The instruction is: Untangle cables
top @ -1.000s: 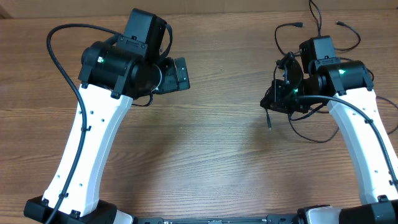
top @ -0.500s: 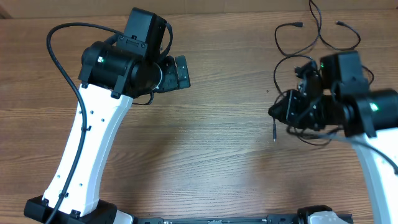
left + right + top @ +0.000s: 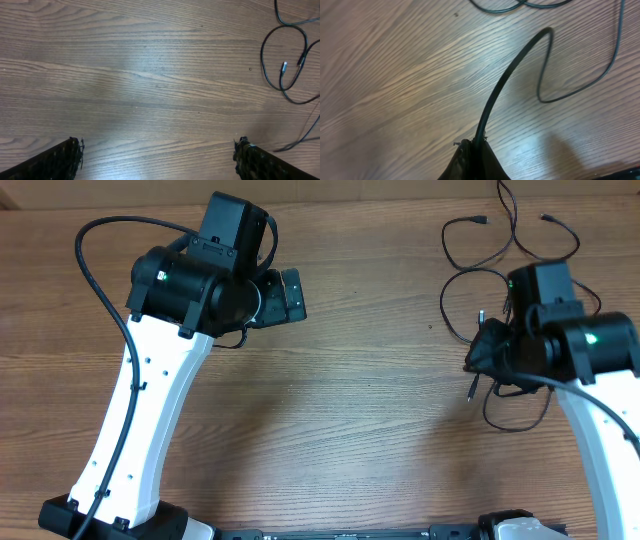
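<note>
Several thin black cables [image 3: 445, 305] lie as loose wavy strands at the table's right rear. My right gripper [image 3: 487, 352] is among them, shut on one cable [image 3: 510, 75]. That strand rises from the closed fingertips [image 3: 476, 145], arcs over and bends back down to the wood. In the overhead view a small plug end [image 3: 471, 390] dangles just below this gripper. My left gripper [image 3: 288, 298] hangs open over bare wood at the rear left, far from the strands. Its two fingers [image 3: 60, 160] stand wide apart with nothing between them. Cable loops with plug ends [image 3: 284, 67] show at the upper right of the left wrist view.
The wooden table [image 3: 340, 410] stretches between both arms. A thick black cable [image 3: 95, 270] runs along the left white arm, and another follows the right arm [image 3: 600, 450]. A further loop of thin cord [image 3: 515, 426] lies just in front of the right gripper.
The right arm has swung to the right, dragging its held cable and the dangling plug end the same way. The left arm has stayed still.
</note>
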